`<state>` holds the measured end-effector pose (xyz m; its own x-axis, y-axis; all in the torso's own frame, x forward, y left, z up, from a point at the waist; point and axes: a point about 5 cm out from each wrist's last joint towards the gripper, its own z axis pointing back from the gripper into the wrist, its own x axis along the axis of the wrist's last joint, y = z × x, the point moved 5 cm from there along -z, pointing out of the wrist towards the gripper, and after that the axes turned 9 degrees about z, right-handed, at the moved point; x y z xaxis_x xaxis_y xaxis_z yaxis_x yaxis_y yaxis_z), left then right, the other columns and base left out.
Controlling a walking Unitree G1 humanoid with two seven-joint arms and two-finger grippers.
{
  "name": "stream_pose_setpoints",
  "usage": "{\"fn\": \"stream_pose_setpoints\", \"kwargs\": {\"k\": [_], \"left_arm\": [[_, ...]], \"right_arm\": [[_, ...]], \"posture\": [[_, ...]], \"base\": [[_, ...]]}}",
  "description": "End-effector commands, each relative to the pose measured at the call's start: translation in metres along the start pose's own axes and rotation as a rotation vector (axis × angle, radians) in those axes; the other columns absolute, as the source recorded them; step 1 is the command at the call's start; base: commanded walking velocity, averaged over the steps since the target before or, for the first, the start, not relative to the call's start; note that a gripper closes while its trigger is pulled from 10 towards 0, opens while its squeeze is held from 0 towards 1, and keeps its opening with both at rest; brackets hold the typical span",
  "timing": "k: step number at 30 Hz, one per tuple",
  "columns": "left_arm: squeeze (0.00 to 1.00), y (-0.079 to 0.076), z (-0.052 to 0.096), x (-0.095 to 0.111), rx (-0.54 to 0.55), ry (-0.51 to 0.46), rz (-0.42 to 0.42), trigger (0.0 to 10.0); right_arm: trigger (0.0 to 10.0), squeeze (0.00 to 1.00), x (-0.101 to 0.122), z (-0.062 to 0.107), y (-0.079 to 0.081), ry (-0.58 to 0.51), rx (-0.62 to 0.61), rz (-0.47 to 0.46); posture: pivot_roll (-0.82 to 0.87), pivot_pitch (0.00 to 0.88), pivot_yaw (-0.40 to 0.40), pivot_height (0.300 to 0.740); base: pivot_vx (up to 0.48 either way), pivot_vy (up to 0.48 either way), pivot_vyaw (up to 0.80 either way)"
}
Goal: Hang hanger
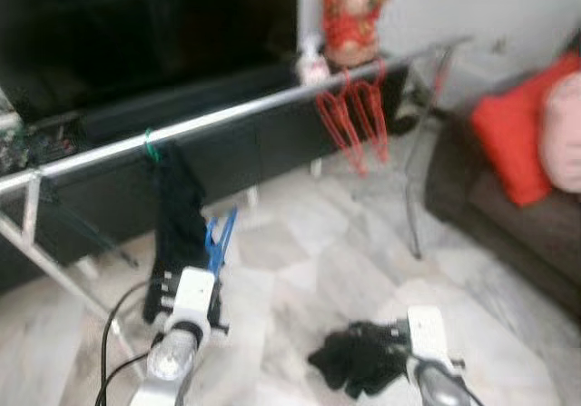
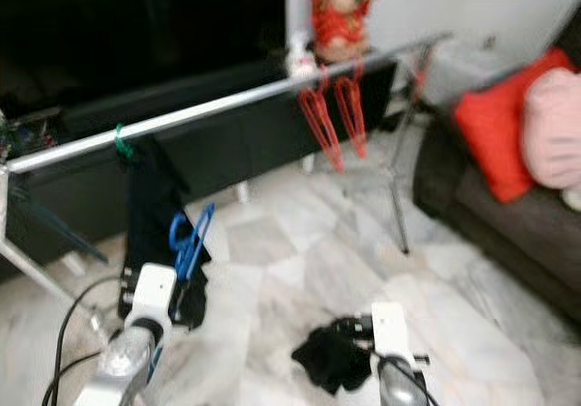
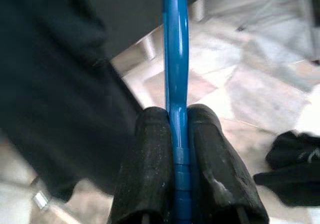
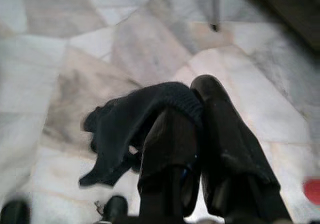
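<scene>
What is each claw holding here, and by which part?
Left claw pinches the blue hanger by a thin edge of its frame. Right claw grips a bunched fold of the black garment.

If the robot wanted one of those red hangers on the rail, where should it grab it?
Probably by a slanted side arm of a red hanger, coming from the robot's side of the silver rail. They hang by their hooks with the thin frames dangling free below. Pinching one bar, as the left gripper pinches the blue hanger, then lifting, should free the hook. The picture is blurry, so finer detail is unclear.
</scene>
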<state>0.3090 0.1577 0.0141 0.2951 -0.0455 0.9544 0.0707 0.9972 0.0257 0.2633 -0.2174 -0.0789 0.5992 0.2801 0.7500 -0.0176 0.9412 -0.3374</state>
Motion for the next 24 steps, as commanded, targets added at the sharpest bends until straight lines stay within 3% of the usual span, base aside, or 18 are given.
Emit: {"fn": "stream_pose_setpoints", "kwargs": {"k": [1, 8, 24], "left_arm": [[0.00, 0.0058, -0.0005, 0.0046, 0.012, -0.010, -0.012, 10.0], [0.00, 0.0057, 0.0002, 0.0050, 0.011, -0.011, -0.011, 10.0], [0.00, 0.0072, 0.0035, 0.0028, 0.013, -0.006, -0.014, 10.0]], "right_arm": [[10.0, 0.00, 0.0073, -0.0014, 0.0039, -0.023, 0.007, -0.007], [10.0, 0.00, 0.0077, -0.0015, 0.0037, -0.024, 0.006, -0.007], [10.0, 0.00, 0.0130, -0.0012, 0.0082, -0.050, 0.009, -0.026]], "posture": [[-0.09, 0.014, -0.021, 0.740], [-0.09, 0.014, -0.021, 0.740], [-0.08, 0.000, -0.020, 0.740]], "base": [[-0.281, 0.000, 0.41], [-0.286, 0.000, 0.74], [-0.284, 0.000, 0.00]]}}
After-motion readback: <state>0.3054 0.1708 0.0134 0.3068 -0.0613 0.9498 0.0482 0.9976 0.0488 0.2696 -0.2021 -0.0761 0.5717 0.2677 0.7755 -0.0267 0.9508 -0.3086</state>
